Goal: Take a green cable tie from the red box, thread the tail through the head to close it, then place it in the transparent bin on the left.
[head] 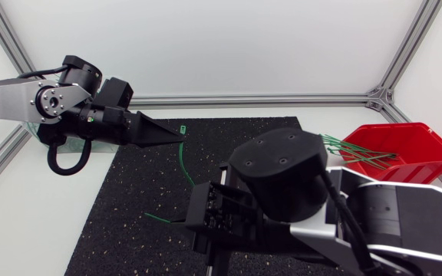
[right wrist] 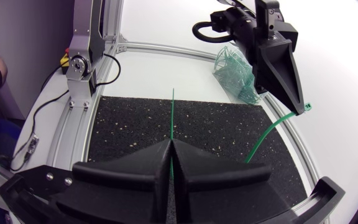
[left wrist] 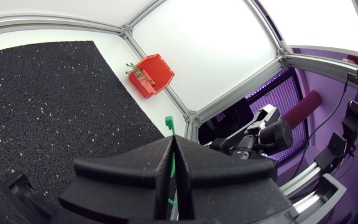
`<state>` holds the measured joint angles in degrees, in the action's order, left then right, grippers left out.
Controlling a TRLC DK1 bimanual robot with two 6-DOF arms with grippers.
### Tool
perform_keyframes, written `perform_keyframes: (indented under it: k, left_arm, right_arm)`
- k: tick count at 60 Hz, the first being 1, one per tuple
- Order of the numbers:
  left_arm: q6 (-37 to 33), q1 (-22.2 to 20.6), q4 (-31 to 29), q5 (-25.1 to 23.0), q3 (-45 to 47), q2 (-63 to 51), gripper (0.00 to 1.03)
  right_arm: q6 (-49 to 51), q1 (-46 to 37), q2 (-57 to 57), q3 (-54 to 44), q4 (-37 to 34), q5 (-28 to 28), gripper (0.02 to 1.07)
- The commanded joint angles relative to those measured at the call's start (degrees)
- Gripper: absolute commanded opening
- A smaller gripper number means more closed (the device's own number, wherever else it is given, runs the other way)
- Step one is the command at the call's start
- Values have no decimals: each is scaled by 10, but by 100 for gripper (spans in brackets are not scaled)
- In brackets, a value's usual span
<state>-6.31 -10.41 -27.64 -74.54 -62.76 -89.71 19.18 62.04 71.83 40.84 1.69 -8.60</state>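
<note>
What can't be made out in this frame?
Head view: tips of the matte black right gripper, under its own round black wrist housing.
Head view: transparent plastic bin, mostly behind the silver left arm.
Left wrist view: count of green ties in red plastic box, too small.

The box [head: 405, 149] sits right of the mat [head: 144, 192], the bin [right wrist: 232, 74] left.

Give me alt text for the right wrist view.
The right end effector is shut on a green cable tie, its tail pointing ahead over the black mat. The tie curves aside to the left end effector, shut on its head, near the transparent bin.
</note>
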Motion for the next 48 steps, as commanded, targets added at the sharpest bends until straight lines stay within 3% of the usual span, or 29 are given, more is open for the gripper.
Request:
perform_keyframes:
  k: [1, 18, 35, 39, 48]
  left_arm:
    - [-17, -7, -8, -2, 19, 21, 4]
    - [-12, -41, -7, 12, 50, 76, 4]
    - [26, -51, 17, 27, 76, 129, 4]
    - [60, -54, 55, 42, 90, 146, 4]
    - [209, -75, 247, 78, 159, 200, 4]
  right_arm:
    - [-45, -7, -22, 22, -22, -5, 7]
    - [-122, -15, -78, 98, -166, -92, 7]
    - [-114, -24, -100, 164, -277, -124, 7]
    - [-114, -24, -105, 179, -288, -124, 7]
    - [-66, -26, -113, 202, -341, -148, 7]
